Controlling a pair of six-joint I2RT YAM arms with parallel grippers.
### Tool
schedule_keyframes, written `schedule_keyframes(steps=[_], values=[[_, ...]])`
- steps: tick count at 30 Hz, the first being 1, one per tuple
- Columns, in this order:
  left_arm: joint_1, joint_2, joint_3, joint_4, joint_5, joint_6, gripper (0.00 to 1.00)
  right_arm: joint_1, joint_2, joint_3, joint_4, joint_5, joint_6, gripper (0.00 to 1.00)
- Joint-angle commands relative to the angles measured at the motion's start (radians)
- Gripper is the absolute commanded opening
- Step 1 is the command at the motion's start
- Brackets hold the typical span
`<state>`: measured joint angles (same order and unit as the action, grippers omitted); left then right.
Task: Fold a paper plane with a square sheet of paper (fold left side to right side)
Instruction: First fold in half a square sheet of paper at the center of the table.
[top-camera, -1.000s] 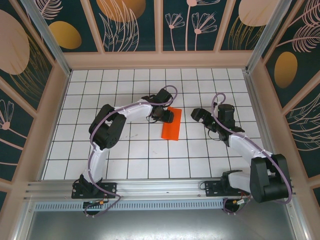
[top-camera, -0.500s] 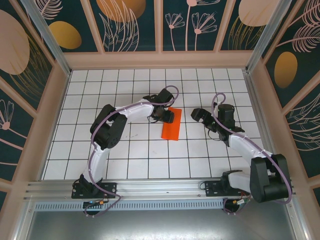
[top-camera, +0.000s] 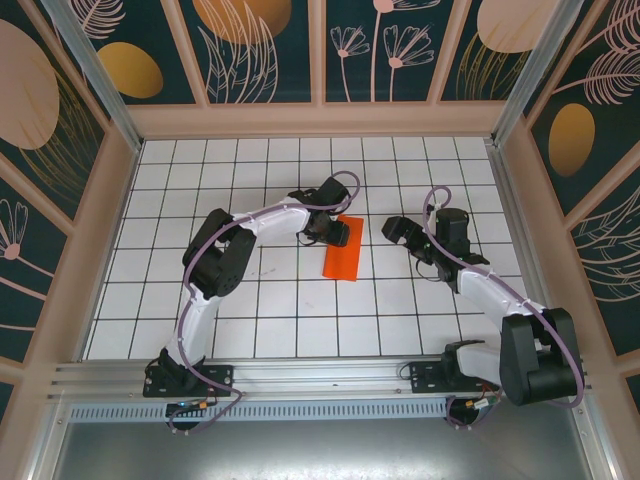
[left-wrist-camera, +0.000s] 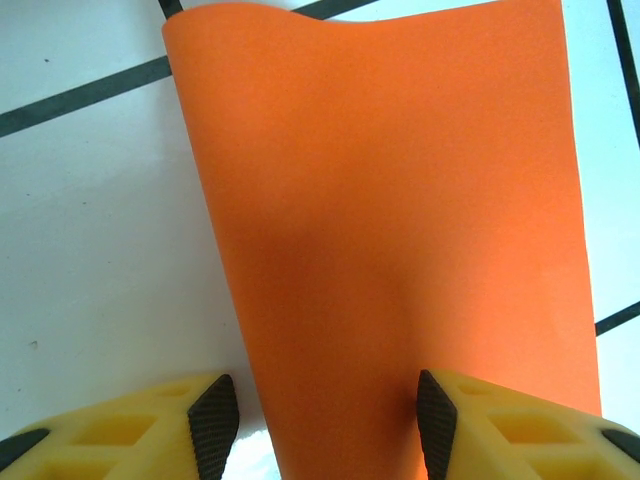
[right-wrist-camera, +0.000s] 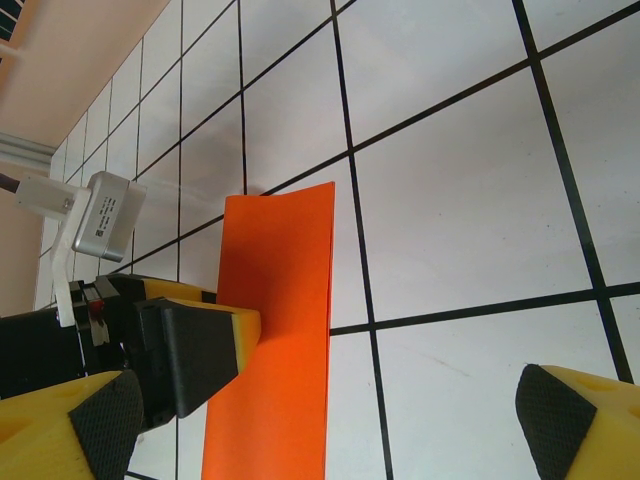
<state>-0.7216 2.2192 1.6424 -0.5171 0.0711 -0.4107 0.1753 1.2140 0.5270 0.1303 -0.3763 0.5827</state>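
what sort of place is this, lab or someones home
Most likely a robot test booth, not a home: left arm and right arm bolted to a metal rail, a white gridded table, printed leaf-pattern wall panels boxing it in.

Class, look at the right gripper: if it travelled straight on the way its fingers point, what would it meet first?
Probably the folded orange paper, near its long edge, lying ahead of the open right gripper. Depth is unclear: angled downward, it may touch the white tiled table first.

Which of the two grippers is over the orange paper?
The left gripper, over the far end of the paper. The right gripper hangs open beside, off it.
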Motion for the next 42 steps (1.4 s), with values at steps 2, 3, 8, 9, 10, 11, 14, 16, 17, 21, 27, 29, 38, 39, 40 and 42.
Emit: schedule_keyframes(steps=[2,3,8,9,10,11,14,16,17,21,27,29,38,39,40,42], values=[[-0.025,0.113,-0.014,0.072,0.048,0.027,0.55,-0.007,-0.014,-0.007,-0.007,-0.012,-0.009,0.99],[-0.025,0.115,-0.015,0.073,0.049,0.026,0.56,-0.008,-0.014,-0.007,-0.007,-0.013,-0.009,0.99],[-0.026,0.115,-0.013,0.073,0.047,0.029,0.56,-0.007,-0.014,-0.01,-0.006,-0.017,-0.006,0.99],[-0.026,0.115,-0.013,0.073,0.047,0.029,0.56,-0.008,-0.014,-0.01,-0.005,-0.016,-0.007,0.99],[-0.027,0.115,-0.013,0.072,0.046,0.028,0.56,-0.008,-0.013,-0.01,-0.006,-0.018,-0.006,0.99],[-0.027,0.115,-0.013,0.072,0.046,0.029,0.56,-0.008,-0.013,-0.01,-0.006,-0.019,-0.006,0.99],[-0.027,0.115,-0.013,0.075,0.047,0.028,0.56,-0.008,-0.013,-0.012,-0.004,-0.02,-0.004,0.99],[-0.027,0.115,-0.013,0.074,0.047,0.029,0.56,-0.008,-0.011,-0.013,-0.003,-0.023,-0.003,0.99],[-0.027,0.115,-0.015,0.074,0.047,0.029,0.56,-0.007,-0.011,-0.014,-0.001,-0.025,-0.001,0.99],[-0.026,0.115,-0.015,0.075,0.053,0.025,0.56,-0.007,-0.008,-0.014,0.003,-0.026,0.002,0.99],[-0.027,0.115,-0.016,0.081,0.068,0.009,0.56,-0.007,-0.008,-0.016,0.005,-0.024,0.005,0.99],[-0.026,0.115,-0.018,0.083,0.07,0.006,0.56,-0.008,-0.008,-0.018,0.009,-0.024,0.006,0.99],[-0.027,0.12,-0.016,0.087,0.075,0.0,0.56,-0.006,-0.008,-0.022,0.012,-0.026,0.008,0.99],[-0.027,0.12,-0.016,0.086,0.075,0.0,0.56,-0.006,-0.008,-0.023,0.011,-0.026,0.008,0.99],[-0.026,0.12,-0.016,0.086,0.073,0.0,0.56,-0.005,-0.007,-0.024,0.011,-0.026,0.008,0.99],[-0.027,0.118,-0.016,0.087,0.067,-0.002,0.56,-0.006,-0.007,-0.025,0.011,-0.026,0.008,0.99]])
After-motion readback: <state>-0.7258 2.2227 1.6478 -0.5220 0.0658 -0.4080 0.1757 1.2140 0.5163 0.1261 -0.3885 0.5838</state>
